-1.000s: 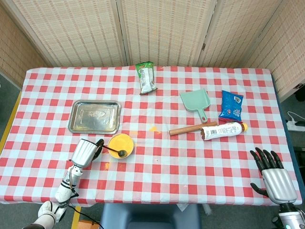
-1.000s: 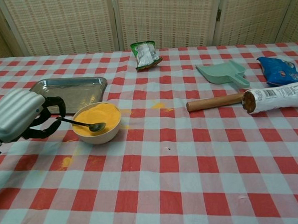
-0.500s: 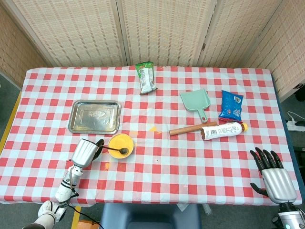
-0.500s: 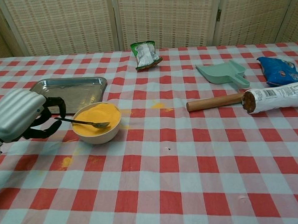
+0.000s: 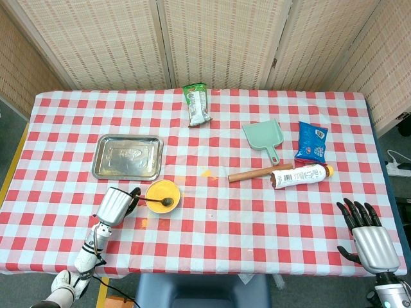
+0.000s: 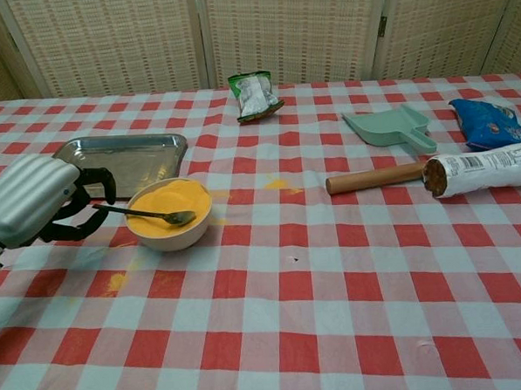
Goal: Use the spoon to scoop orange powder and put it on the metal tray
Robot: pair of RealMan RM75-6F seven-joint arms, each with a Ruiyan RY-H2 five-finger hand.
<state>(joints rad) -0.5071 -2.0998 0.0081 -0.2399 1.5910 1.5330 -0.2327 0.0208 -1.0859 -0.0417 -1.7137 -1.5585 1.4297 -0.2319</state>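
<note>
Chest view: bowl (image 6: 169,215), filled with orange powder (image 6: 163,203), sits at 4 o'clock of the tray (image 6: 123,156), just beside it. Tray holds nothing visible. Left hand (image 6: 35,200) grasps the spoon (image 6: 148,213) by its handle; spoon's head rests on the powder. Head view: right hand (image 5: 367,234), fingers spread, holds nothing, at table's 5 o'clock corner.

Left hand (image 6: 34,202) gripping spoon (image 6: 148,215), its bowl over orange powder (image 6: 169,206), metal tray (image 6: 123,156) just behind.
</note>
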